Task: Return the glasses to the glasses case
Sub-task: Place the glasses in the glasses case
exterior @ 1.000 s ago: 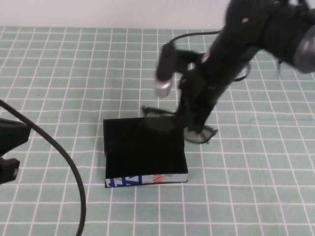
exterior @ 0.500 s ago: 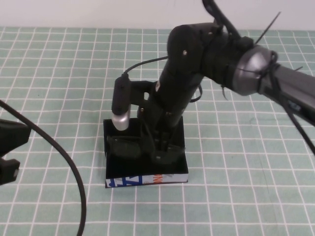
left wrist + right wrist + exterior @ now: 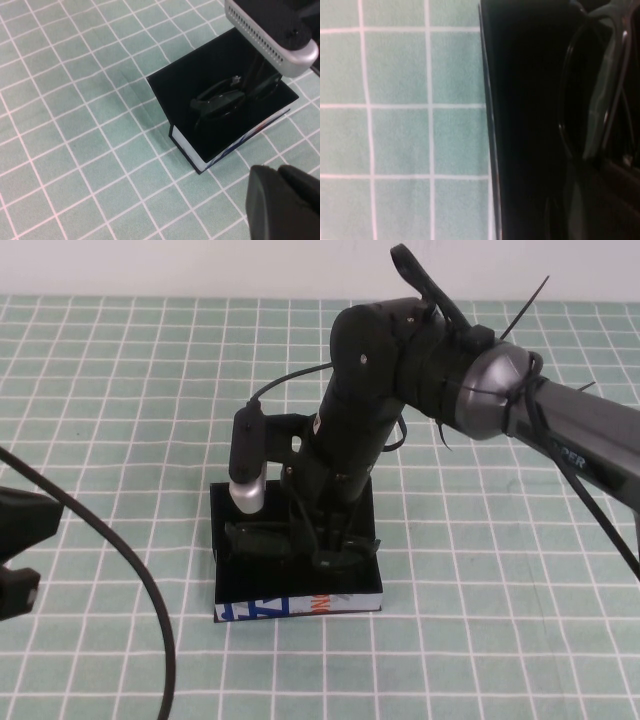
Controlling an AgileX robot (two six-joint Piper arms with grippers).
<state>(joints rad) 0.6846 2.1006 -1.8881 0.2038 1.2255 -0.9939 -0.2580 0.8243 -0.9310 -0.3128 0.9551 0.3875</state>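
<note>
The black glasses case (image 3: 300,607) lies open on the green checked mat, its white printed front edge towards me. My right gripper (image 3: 328,543) reaches down over it and is shut on the black glasses (image 3: 262,538), which hang just above the case. In the left wrist view the glasses (image 3: 217,102) show against the black lining of the case (image 3: 200,75). The right wrist view shows the frame and a lens (image 3: 600,100) above the case. My left gripper (image 3: 15,560) is parked at the left edge, shut and empty, and also shows in the left wrist view (image 3: 285,200).
The right wrist camera housing (image 3: 246,465) hangs over the case's back left. A black cable (image 3: 130,570) curves across the mat at the left. The white wall edge (image 3: 200,265) bounds the far side.
My right arm carried the glasses from behind the case's right corner forward and down to just above the case. In the last half second it barely moved. The left arm has not moved.
</note>
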